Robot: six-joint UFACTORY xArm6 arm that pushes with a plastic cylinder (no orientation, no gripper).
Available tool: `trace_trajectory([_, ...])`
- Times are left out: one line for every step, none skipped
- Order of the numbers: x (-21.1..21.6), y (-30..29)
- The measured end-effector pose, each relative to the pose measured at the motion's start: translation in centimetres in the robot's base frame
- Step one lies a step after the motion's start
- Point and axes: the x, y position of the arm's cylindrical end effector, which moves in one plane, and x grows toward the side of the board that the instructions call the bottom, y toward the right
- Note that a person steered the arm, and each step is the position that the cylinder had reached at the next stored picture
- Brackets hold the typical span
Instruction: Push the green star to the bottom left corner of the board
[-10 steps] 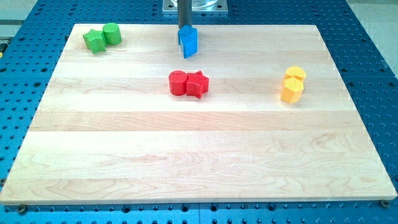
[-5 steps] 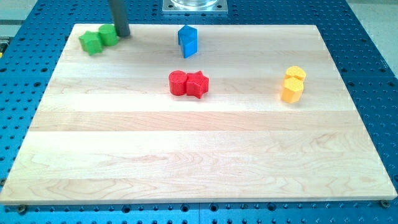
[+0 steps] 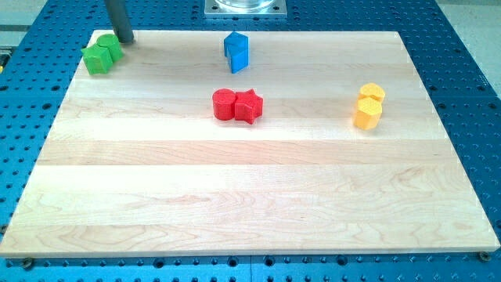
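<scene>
Green star (image 3: 95,60) & green cylinder (image 3: 110,48) touched at bench (image 3: 235,188) top-left, my tip (image 3: 125,40) just right of them, no claw, red pair (image 3: 237,105) mid-board, blue block (image 3: 236,51), yellow pair (image 3: 369,106) right, blue pegboard (image 3: 470,94) around.

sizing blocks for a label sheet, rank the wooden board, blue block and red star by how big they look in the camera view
1. wooden board, by far the largest
2. blue block
3. red star, close to the blue block, so that order is unsure

1. The green star (image 3: 95,60) is a small, bright green block lying flat on the board (image 3: 250,196).
2. It sits at the board's top left corner, by the left edge.
3. It touches a green cylinder (image 3: 111,48) on its upper right.
</scene>
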Motion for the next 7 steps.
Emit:
trace_trajectory([2.0,-2.2])
trace_trajectory([6.3,-2.2])
trace_trajectory([10.7,-2.0])
trace_trajectory([8.5,-1.2])
trace_trajectory([13.3,-3.3])
trace_trajectory([22.7,-0.7])
trace_trajectory([29.9,1.1])
